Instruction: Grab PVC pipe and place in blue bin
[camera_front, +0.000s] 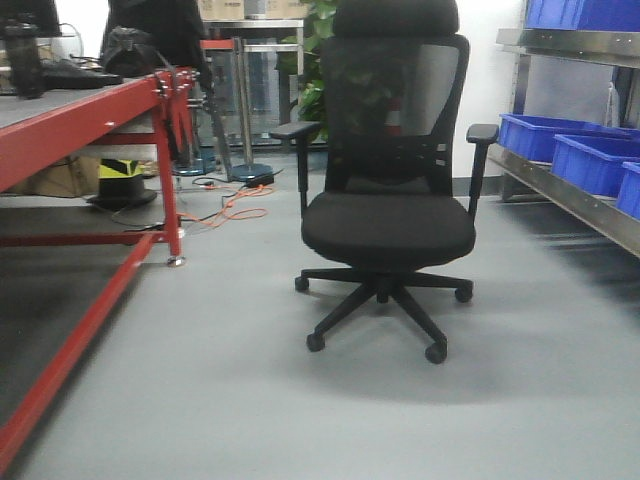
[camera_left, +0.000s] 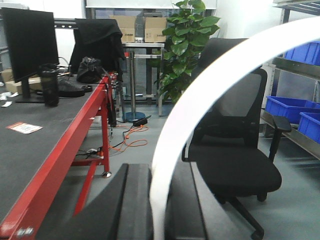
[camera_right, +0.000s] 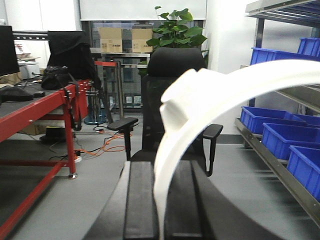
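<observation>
In the right wrist view, the right fingers (camera_right: 140, 200) are sitting narrow at the bottom centre of the frame, two dark slabs lying side by side. The PVC pipe (camera_right: 225, 95) is rising out of the slim gap between them, curving up and over to the right edge of the frame, with a raised blocky lump showing on its outer face near the centre. The slabs are apparently pressing on its lower end, though the bottom edge of the frame is cutting off the exact contact.

In the left wrist view, the left fingers (camera_left: 135, 205) are lying just as narrow at the bottom centre. A second white arc (camera_left: 172, 135), smooth and blurred by closeness, is standing between them and sweeping toward the upper right corner.

The front view is looking across a grey floor (camera_front: 200, 400). A black office chair (camera_front: 388, 225) is standing in the middle of the frame. A red-framed worktop (camera_front: 60, 120) is running along the left side, carrying a dark monitor (camera_left: 30, 47) in the upper left of the left wrist view. The blue bins (camera_front: 540, 135) are sitting in a row on a metal shelf (camera_front: 570, 195) at the right edge, well apart from both white pieces. A leafy plant (camera_left: 187, 40) is showing behind the chair.
</observation>
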